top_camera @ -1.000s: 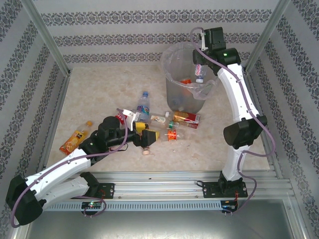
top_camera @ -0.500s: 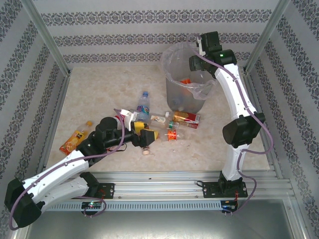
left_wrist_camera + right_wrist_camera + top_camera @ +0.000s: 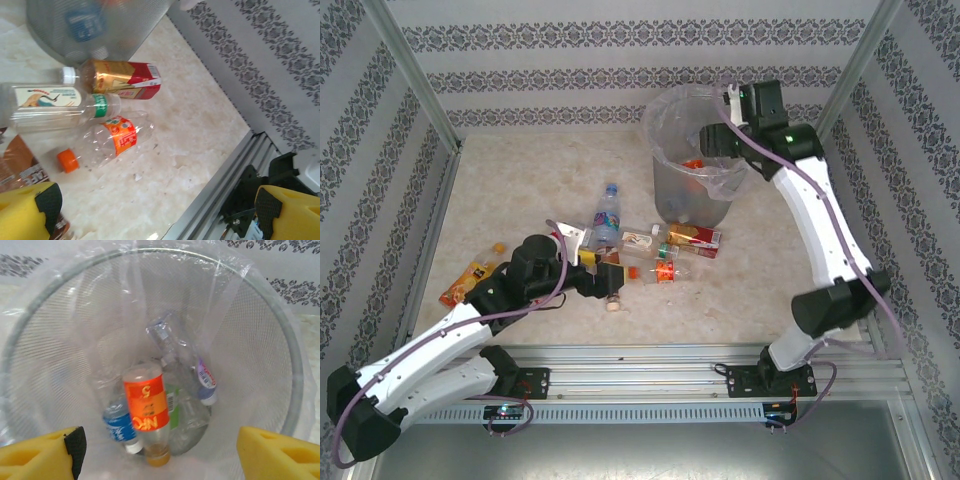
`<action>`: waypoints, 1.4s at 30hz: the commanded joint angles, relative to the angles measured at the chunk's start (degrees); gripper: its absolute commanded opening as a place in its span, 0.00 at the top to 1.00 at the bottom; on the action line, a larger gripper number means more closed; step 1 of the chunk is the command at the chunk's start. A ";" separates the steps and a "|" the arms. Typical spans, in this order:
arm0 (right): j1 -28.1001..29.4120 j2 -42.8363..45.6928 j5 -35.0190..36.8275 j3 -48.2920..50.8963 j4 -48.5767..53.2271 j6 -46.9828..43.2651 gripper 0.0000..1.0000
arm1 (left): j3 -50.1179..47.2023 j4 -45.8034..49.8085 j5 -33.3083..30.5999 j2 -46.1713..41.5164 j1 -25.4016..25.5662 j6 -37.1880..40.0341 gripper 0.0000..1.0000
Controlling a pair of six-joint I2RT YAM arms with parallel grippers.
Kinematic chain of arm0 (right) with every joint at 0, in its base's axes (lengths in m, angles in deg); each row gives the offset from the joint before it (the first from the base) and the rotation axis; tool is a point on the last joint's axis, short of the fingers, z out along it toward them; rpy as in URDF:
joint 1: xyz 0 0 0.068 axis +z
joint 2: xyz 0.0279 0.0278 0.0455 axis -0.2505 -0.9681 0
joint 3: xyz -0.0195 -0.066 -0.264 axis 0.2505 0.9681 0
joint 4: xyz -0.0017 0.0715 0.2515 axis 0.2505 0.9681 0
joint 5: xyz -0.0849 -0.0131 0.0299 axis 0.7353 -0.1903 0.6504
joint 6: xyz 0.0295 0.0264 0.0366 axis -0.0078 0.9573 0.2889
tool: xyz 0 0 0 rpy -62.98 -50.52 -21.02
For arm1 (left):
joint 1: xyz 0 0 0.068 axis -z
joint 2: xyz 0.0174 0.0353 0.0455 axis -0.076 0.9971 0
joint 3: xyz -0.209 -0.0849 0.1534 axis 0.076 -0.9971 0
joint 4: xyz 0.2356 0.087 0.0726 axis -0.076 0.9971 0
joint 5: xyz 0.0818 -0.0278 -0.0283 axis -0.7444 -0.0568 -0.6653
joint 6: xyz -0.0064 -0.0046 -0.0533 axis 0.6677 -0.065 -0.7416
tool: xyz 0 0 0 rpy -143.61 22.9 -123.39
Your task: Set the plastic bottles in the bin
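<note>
Evidently one drop-off is ending while a pick-up begins. The bin (image 3: 665,110) stands at about 1 o'clock on the table (image 3: 510,180). The right gripper (image 3: 718,140) hangs over it with its fingers parted and nothing between them. Its wrist view looks straight down at the plastic bottles already inside: an orange-label bottle (image 3: 147,410) on top, a blue-label bottle (image 3: 119,425) at its 8 o'clock and a purple-label bottle (image 3: 205,382) at its 2 o'clock.

The left gripper (image 3: 605,275) hovers near the table's centre, spread wide and holding nothing. In its wrist view a brown-label bottle (image 3: 15,165) lies just beside one finger. Beyond it, toward 12 o'clock, lie an orange-capped bottle (image 3: 110,142), a white-label bottle (image 3: 50,102) and a red-and-gold bottle (image 3: 122,80) near the bin's foot. From above, a blue-capped bottle (image 3: 608,212) lies at the gripper's 12 o'clock, and an orange bottle (image 3: 470,280) lies well apart at 9 o'clock.

The step in hand looks like the left arm choosing its next bottle — probably the brown-label one. That would mean centring the open fingers across its body before closing, since a round, light bottle may roll away. The right arm would need to lift clear of the liner bag first — it could snag.
</note>
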 commanded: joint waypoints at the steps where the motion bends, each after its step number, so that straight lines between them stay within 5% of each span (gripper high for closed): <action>1: 1.52 6.77 -4.83 8.70 -4.17 4.03 0.20 | 3.28 8.52 -2.80 1.27 -0.81 2.87 0.00; 18: 7.68 40.96 -22.26 56.13 -16.50 17.96 0.02 | 9.17 20.05 -10.50 16.10 -1.34 -4.77 0.00; 30: 7.98 51.41 -26.59 69.58 -21.94 25.35 0.02 | 9.49 13.47 -10.63 25.92 -3.45 -9.94 0.00; 42: 8.49 48.85 -26.07 71.10 -24.17 25.80 0.02 | 11.55 10.03 -7.80 33.81 -6.37 -9.56 0.00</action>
